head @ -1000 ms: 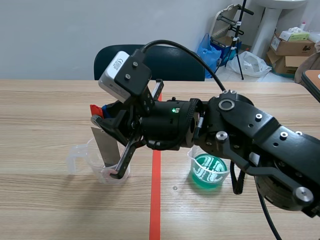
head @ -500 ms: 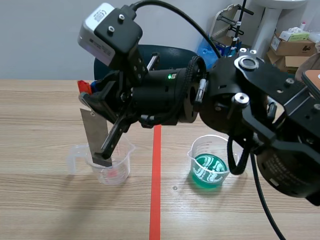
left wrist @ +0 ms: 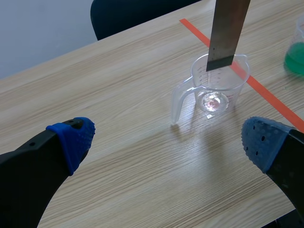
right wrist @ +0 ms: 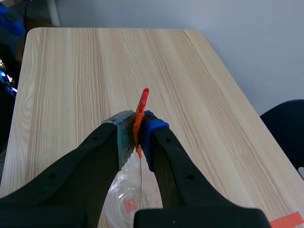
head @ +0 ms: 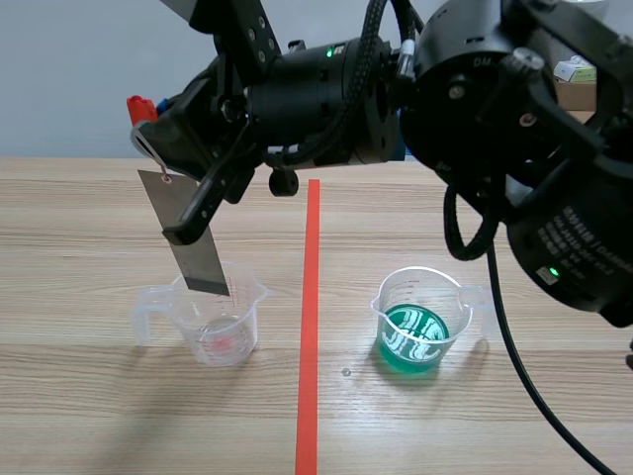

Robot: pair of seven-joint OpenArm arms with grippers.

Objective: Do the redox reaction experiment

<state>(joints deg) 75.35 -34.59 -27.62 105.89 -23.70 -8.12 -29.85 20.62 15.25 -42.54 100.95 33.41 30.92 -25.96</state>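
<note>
A pale wood-grain worktop [head: 79, 218] fills the frame's lower two thirds. An orange-red tape line [head: 309, 327] runs down its middle. Left of the line stands a clear beaker [head: 232, 332] with a reddish trace at its bottom. Right of it stands a beaker of green liquid [head: 415, 327].

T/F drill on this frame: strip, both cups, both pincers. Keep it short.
1. The right pincer grips the metal strip. True.
2. The strip's lower end rests on the bottom of the clear cup. False: it hangs up near the rim.
3. The left pincer is shut. False: it is open, holding nothing.
4. The second cup holds green liquid. True.
5. The clear cup lies tipped over. False: it stands upright.
</note>
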